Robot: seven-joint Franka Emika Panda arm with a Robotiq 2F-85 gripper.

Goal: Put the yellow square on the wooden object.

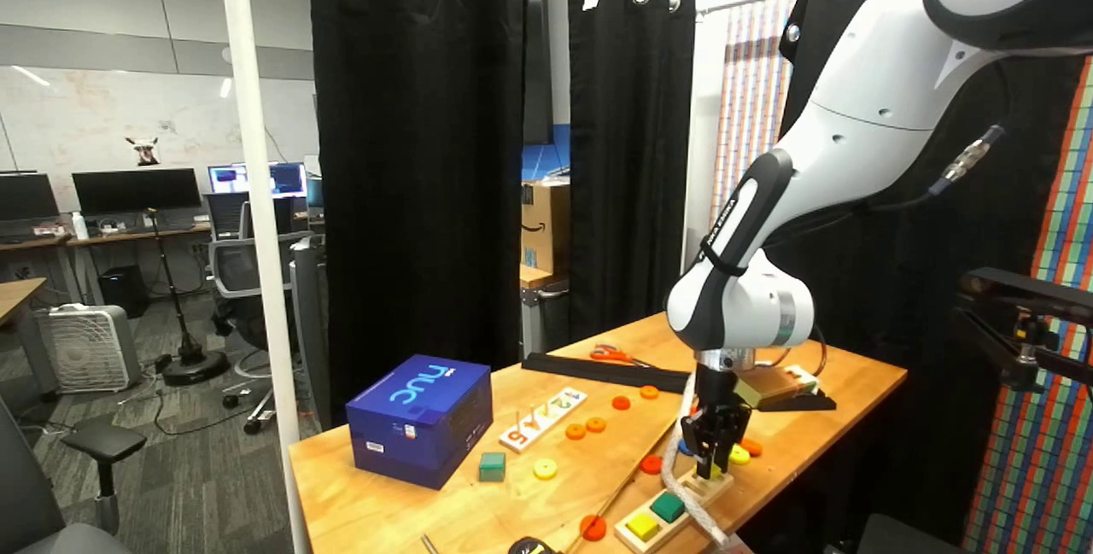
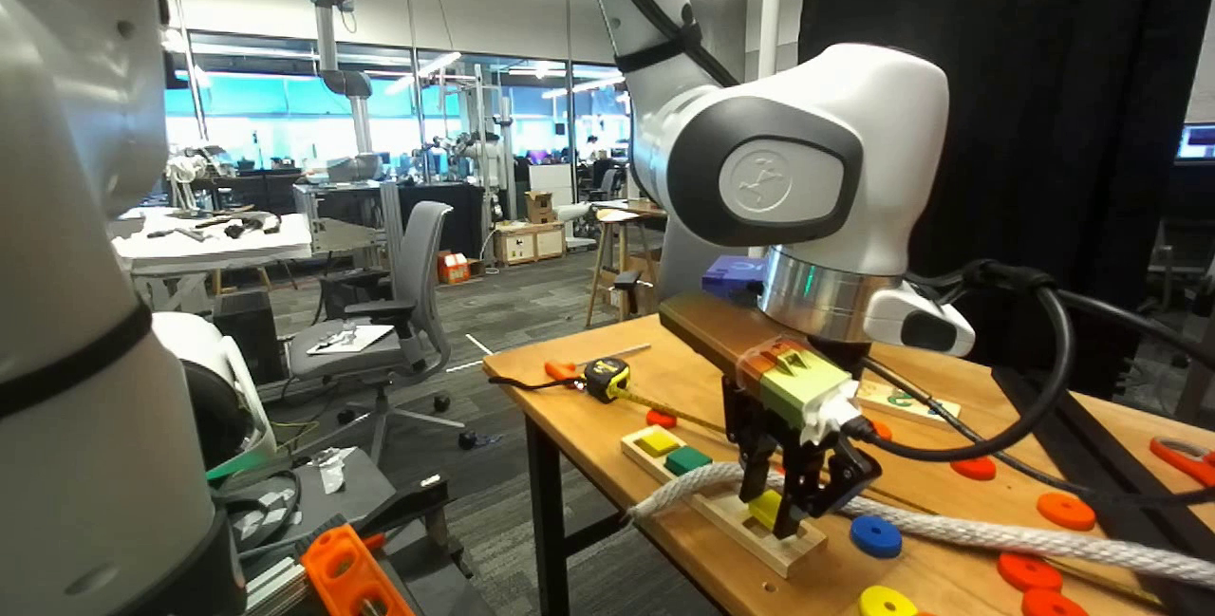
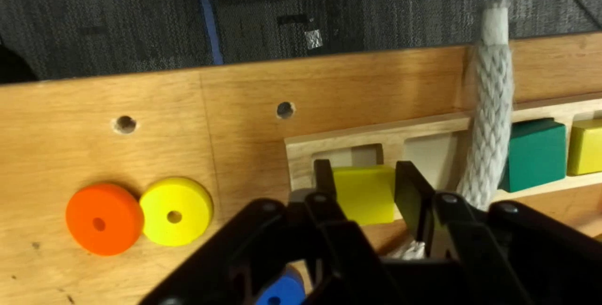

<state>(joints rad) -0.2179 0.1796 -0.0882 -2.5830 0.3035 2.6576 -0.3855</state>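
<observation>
Gripper: black, jointed, above the tray; its jaws stand narrow, holding the yellow square between two flat fingers.
Yellow square: smooth, straight-sided, over the tray's end section; I cannot tell whether it touches the wood.
Tray: long pale wood strip with round-cornered square pockets in a row; the bare pocket bottom shows in the two nearest the gripper. Farther along sit a green block and another yellow block.
Table edge: runs nearly parallel to the tray, with a bare strip of wooden table between; grey carpet lies beyond.
Rope: thick, grey-white, braided; crosses the tray between gripper and green block, near the fingers, its frayed tip past the table edge.
Bare room: flat table off the tray's gripper end, up to a yellow disc and an orange disc, both centre-holed, seeming to touch.
Blue disc: near that same tray end, on the side away from the edge.
Tape measure: past the tray's far end.
Box: blue, printed, square-cornered, well apart from the tray.
</observation>
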